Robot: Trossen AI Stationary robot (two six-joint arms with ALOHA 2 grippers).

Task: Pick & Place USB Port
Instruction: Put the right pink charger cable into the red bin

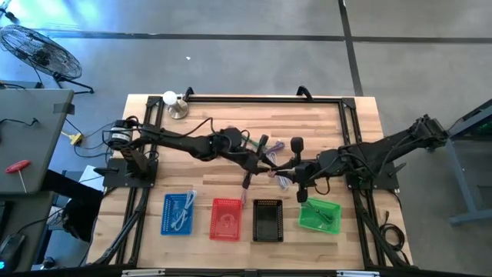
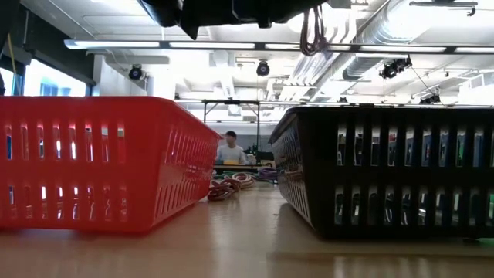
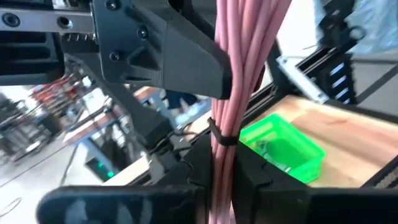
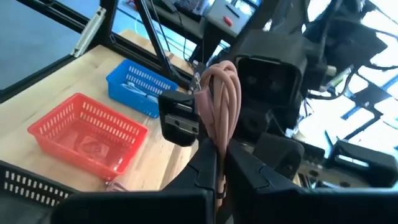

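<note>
A bundle of pink cable (image 3: 239, 62), bound by a black tie, hangs in mid-air over the middle of the table, between my two grippers. My left gripper (image 3: 222, 177) comes from the table's left and is shut on it. My right gripper (image 4: 219, 168) comes from the right and is shut on the same bundle (image 4: 221, 93). In the high view the two grippers (image 1: 260, 161) (image 1: 290, 171) meet above the row of baskets. The low view shows a loop of the cable (image 2: 312, 31) hanging at the top. My left gripper pinches the pink bundle between its two fingers (image 3: 193, 168), just beside the black tie (image 3: 222, 138). The fingers lie level and across the strands. The bundle is lifted clear of the table. My right gripper pinches the bundle near one end (image 4: 217, 152) between its two fingers. The looped end (image 4: 217, 71) stands beyond the fingertips, toward the left gripper. The cable is clear of the table.
Along the near edge stand a blue basket (image 1: 178, 213), a red basket (image 1: 226, 218), a black basket (image 1: 267, 220) and a green basket (image 1: 319, 214). A small heap of cables (image 2: 228, 188) lies on the table beyond the baskets. A white lamp-like object (image 1: 172, 101) stands at the far left.
</note>
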